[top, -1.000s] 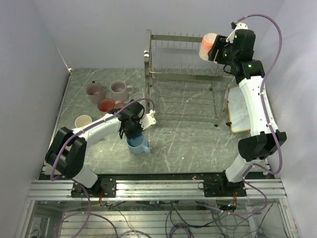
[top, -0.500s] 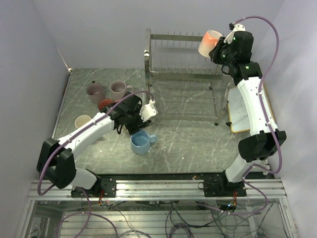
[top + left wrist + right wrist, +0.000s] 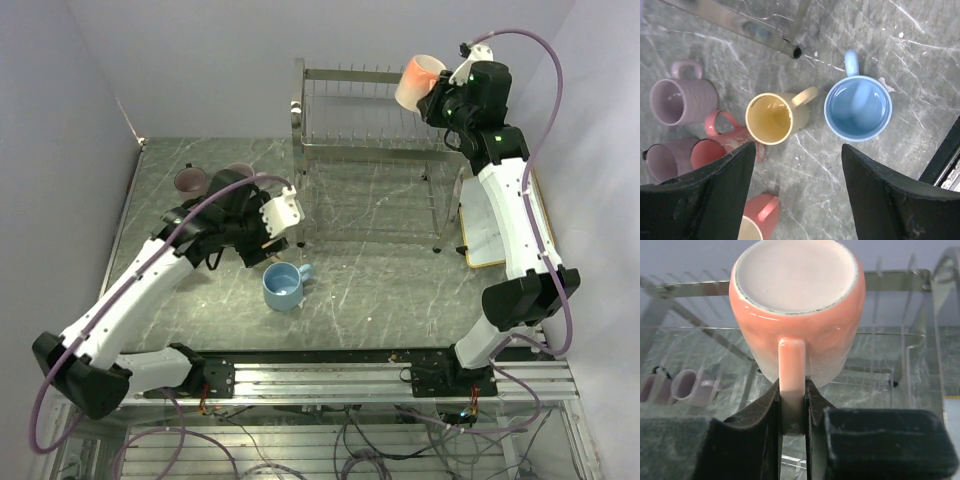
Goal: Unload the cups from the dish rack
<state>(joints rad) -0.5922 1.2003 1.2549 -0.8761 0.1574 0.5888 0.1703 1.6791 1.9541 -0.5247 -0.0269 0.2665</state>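
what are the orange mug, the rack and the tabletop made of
The orange mug is likely glazed ceramic: glossy highlights on its wall, a matte, pale, unglazed-looking base. The rack looks like chromed or polished steel wire: thin, bright, mirror-like bars. The tabletop is grey with white veins, like marble or a marble-print laminate; the views can't settle which.

Cups (image 3: 771,118) crowd the desk (image 3: 380,285) on its left; open stretch right of the light blue cup (image 3: 283,287), fronting the dish rack (image 3: 370,150).
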